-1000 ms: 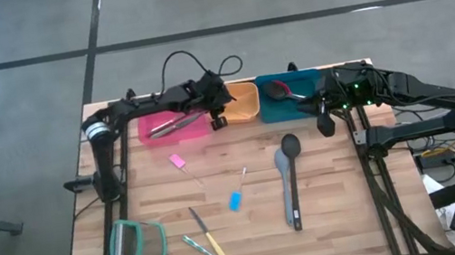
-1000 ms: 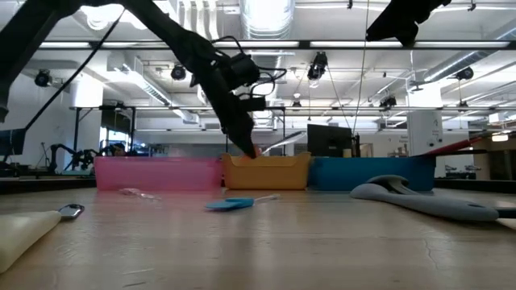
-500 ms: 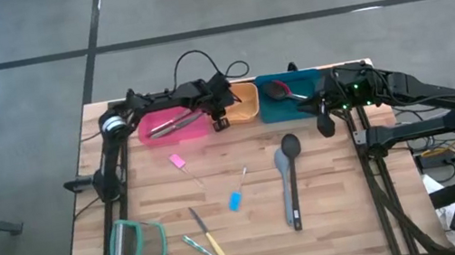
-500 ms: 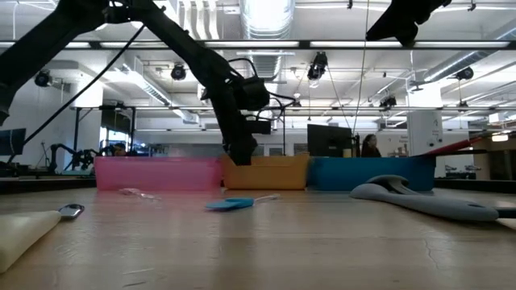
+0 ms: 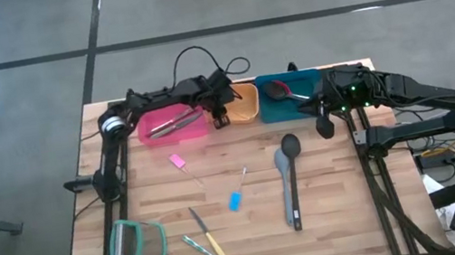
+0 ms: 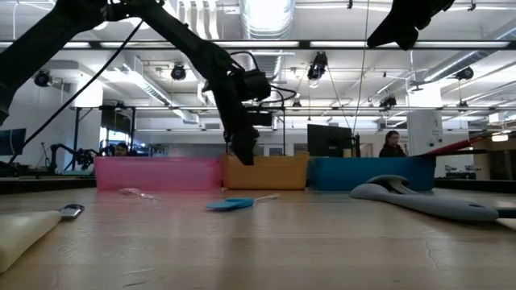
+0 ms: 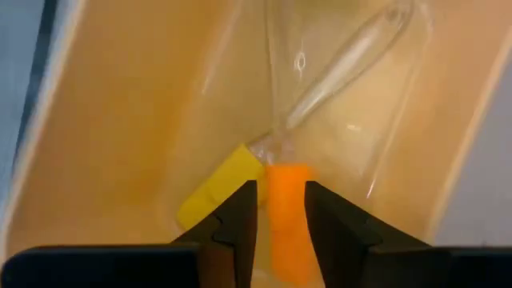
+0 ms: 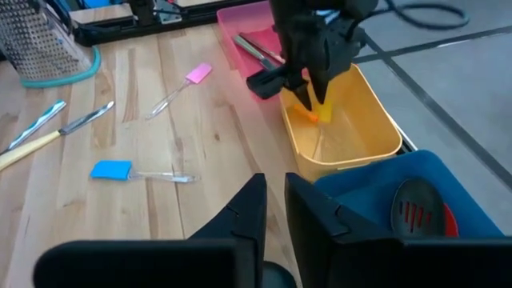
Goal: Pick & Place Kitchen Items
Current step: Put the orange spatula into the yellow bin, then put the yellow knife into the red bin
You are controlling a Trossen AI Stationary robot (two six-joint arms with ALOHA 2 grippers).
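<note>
My left gripper point(image 7: 280, 192) hangs over the orange bin point(image 5: 245, 104), pointing steeply down into it. A small orange spatula point(image 7: 286, 216) with a clear handle stands between its slightly parted fingers, and a small yellow piece point(image 7: 214, 192) lies beside it on the bin floor. The right wrist view shows the same gripper point(image 8: 308, 100) with the orange blade point(image 8: 313, 115) under its tips. My right gripper point(image 5: 325, 123) waits raised at the near corner of the teal bin point(image 5: 297, 105), shut on nothing. A grey spoon point(image 5: 289, 182), a blue piece point(image 5: 235, 200), a pink piece point(image 5: 177, 161) and slim knives point(image 5: 204, 241) lie on the table. My left gripper has the orange spatula's blade point(image 7: 276, 200) between its two fingers, coming from above into the bin. A thin light gap shows beside one finger point(image 7: 244, 212). Whether the other finger touches the blade, I cannot tell. The clear handle point(image 7: 344, 72) slants away against the bin.
The pink bin point(image 5: 174, 125) holds metal tools. The teal bin holds a dark-headed spoon point(image 5: 281, 91). A teal-rimmed metal grater point(image 5: 136, 244) sits near the front left. A black cable point(image 5: 198, 59) loops behind the bins.
My left arm has come down a little and tipped its gripper more steeply down into the orange bin. The orange spatula, seen at the fingertips above the bin wall a second ago, has sunk behind that wall.
</note>
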